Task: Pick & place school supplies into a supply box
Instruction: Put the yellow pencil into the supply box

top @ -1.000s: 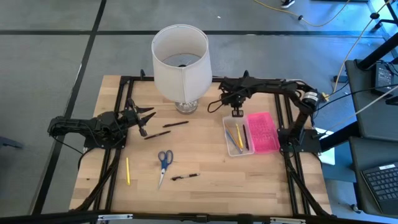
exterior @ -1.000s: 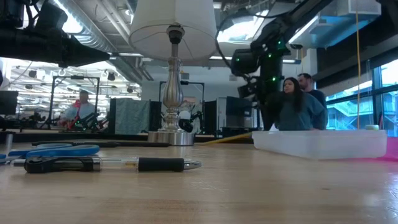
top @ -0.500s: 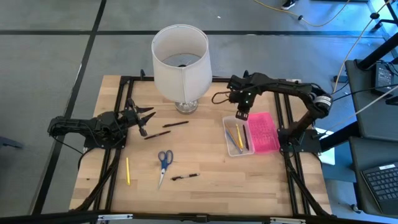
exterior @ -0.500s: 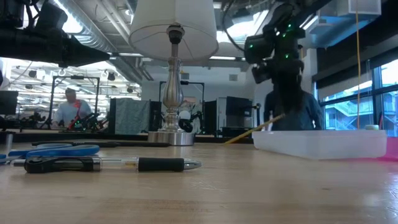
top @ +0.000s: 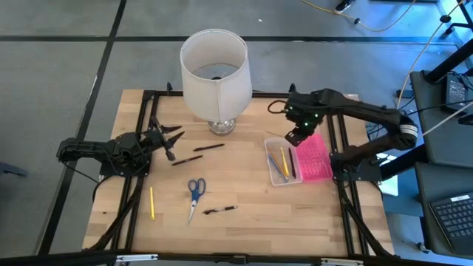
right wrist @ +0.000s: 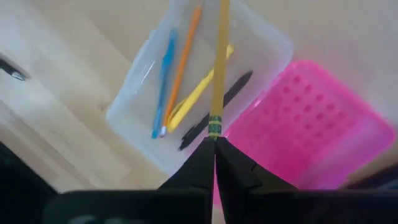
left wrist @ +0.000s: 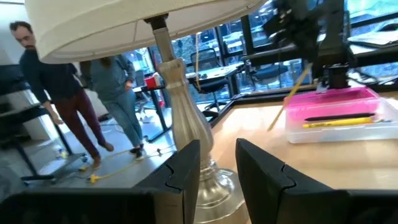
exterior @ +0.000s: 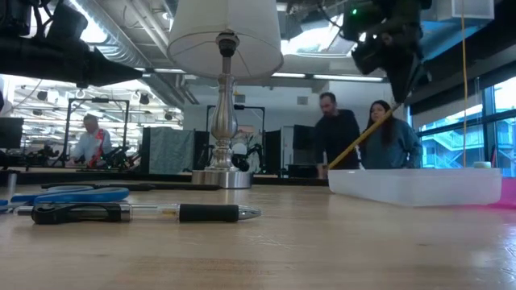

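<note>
My right claw (right wrist: pixel 214 144) was clamped on a thin yellow pencil (right wrist: pixel 218 68), tilted above the clear plastic supply box (top: pixel 276 164) with its pink lid (top: pixel 313 157) alongside. Left claw (top: pixel 174 138) sat part-open, holding nothing, near the white lamp (top: pixel 214 65) on the wooden bench (top: pixel 244 199).

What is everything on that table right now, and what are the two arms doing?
Lamp: one, white shade, table's far edge.
Clear box: one, right side; holds a blue pen, orange and yellow pencils, a dark pen.
Pink lid: one, beside the box.
Scissors: one, blue handles, table's middle.
Dark pens: three, loose on the table.
Yellow pencil: one, left front.
Held pencil: one, yellow, above the box.
Right gripper: shut on the held pencil.
Left gripper: waiting at left, empty.
</note>
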`<state>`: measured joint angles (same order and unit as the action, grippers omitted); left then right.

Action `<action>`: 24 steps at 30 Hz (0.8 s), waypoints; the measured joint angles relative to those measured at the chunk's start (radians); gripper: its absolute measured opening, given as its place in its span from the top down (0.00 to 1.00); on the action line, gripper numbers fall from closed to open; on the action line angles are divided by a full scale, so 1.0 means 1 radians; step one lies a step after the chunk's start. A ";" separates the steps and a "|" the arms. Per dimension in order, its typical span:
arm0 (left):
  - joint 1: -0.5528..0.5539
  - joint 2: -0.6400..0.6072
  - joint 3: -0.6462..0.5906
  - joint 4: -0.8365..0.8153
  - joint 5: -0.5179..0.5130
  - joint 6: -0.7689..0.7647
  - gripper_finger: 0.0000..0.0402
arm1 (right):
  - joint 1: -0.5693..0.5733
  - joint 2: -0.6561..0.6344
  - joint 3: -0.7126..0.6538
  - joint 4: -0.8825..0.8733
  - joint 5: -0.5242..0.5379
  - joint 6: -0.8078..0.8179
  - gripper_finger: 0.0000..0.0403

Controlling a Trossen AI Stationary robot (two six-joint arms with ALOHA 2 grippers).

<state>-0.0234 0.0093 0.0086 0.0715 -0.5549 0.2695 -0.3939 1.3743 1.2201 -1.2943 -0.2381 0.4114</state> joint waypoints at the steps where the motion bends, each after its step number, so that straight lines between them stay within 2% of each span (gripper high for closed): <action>1: 0.000 0.000 0.000 0.000 -0.008 0.009 0.76 | 0.019 -0.007 0.000 -0.002 0.002 0.032 0.96; 7: 0.000 0.000 0.000 0.001 -0.037 0.017 0.76 | 0.148 -0.037 0.000 0.001 0.087 0.244 0.96; 12: 0.000 0.000 0.000 0.001 -0.038 0.091 0.76 | 0.265 -0.043 0.000 0.001 0.160 0.428 0.96; 15: 0.000 0.000 0.000 0.001 -0.040 0.148 0.76 | 0.348 -0.043 0.000 -0.001 0.289 0.533 0.96; 19: 0.000 0.000 0.000 0.001 -0.040 0.186 0.76 | 0.485 -0.042 -0.013 -0.018 0.550 0.675 0.99; 22: 0.000 0.000 0.000 0.001 -0.036 0.160 0.76 | 0.584 -0.030 -0.053 -0.011 0.631 0.729 0.99; 24: 0.000 0.000 0.000 0.001 -0.030 0.126 0.76 | 0.638 -0.020 -0.088 0.009 0.642 0.782 0.98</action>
<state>-0.0234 0.0093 0.0085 0.0727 -0.5849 0.3952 0.2439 1.3547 1.1325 -1.2855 0.4034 1.1933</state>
